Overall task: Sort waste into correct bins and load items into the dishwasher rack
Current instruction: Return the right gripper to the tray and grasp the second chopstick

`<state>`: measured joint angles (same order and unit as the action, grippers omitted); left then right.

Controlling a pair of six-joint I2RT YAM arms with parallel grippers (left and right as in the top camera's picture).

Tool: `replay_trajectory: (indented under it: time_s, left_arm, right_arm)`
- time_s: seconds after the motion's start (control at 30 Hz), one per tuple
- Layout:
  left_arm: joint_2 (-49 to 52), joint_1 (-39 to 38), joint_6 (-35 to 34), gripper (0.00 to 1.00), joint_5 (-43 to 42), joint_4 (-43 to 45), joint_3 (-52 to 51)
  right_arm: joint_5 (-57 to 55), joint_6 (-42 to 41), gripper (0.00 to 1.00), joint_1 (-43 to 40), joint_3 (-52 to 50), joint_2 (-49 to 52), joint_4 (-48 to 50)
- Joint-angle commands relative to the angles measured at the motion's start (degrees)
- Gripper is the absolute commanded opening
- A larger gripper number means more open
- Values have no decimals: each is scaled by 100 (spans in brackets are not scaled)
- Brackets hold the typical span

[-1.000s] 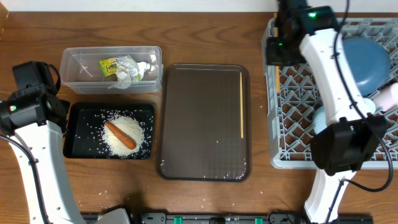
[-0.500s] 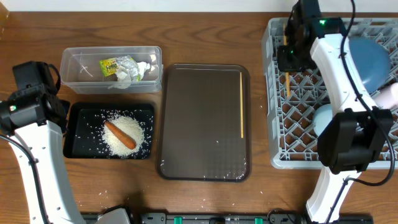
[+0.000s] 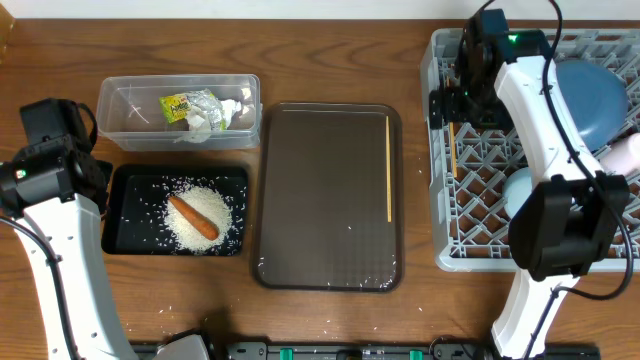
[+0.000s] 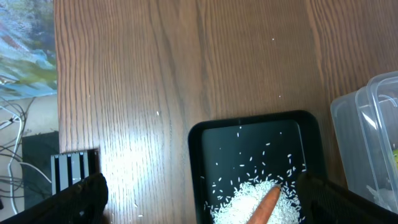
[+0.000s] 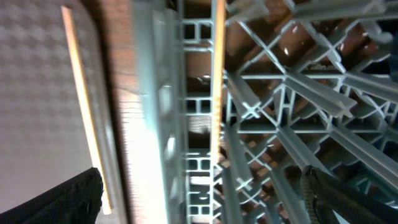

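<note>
The left pincer hovers over the counter at the far left with its fingers spread wide and nothing between them. Just below it sits the shallow black tray, holding the heap of rice with the orange carrot lying on top; a few grains are scattered around the heap inside the tray. Behind the black tray, close beside it, stands the clear tub, with the yellow-green wrapper and the crumpled white paper inside.

In the middle lies the dark brown serving tray, bare except for one wooden chopstick lying lengthwise along its right side.

On the right is the grey dishwasher rack. The second chopstick lies in the rack's left-hand row, parallel to the first. The right pincer hangs over that row with its fingers wide apart, gripping nothing; the chopstick lies free on the lattice. Farther right in the rack are the blue plate, the light-blue bowl and a white cup.
</note>
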<state>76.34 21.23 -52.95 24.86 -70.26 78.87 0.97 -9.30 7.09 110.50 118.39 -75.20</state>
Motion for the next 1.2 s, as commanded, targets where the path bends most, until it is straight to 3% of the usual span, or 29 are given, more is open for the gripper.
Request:
replay_trajectory:
  time_s: [0.0, 0.17, 0.43, 0.57, 1.17]
  left_arm:
    - [7, 24, -94, 99, 131, -22, 4]
    - [7, 24, -94, 99, 131, -22, 4]
    - [7, 24, -94, 99, 131, -22, 4]
    - [7, 24, -94, 99, 131, -22, 4]
    - [7, 24, -94, 99, 131, -22, 4]
  right_arm:
    - [562, -289, 99, 286, 249, -581, -17]
    - [979, -337, 99, 866, 247, -809, 68]
    - [-350, -1314, 99, 1976, -197, -337, 490]
    - [-463, -1707, 99, 2273, -459, 129, 787]
    - [-461, -1941, 98, 2221, -498, 1672, 1132]
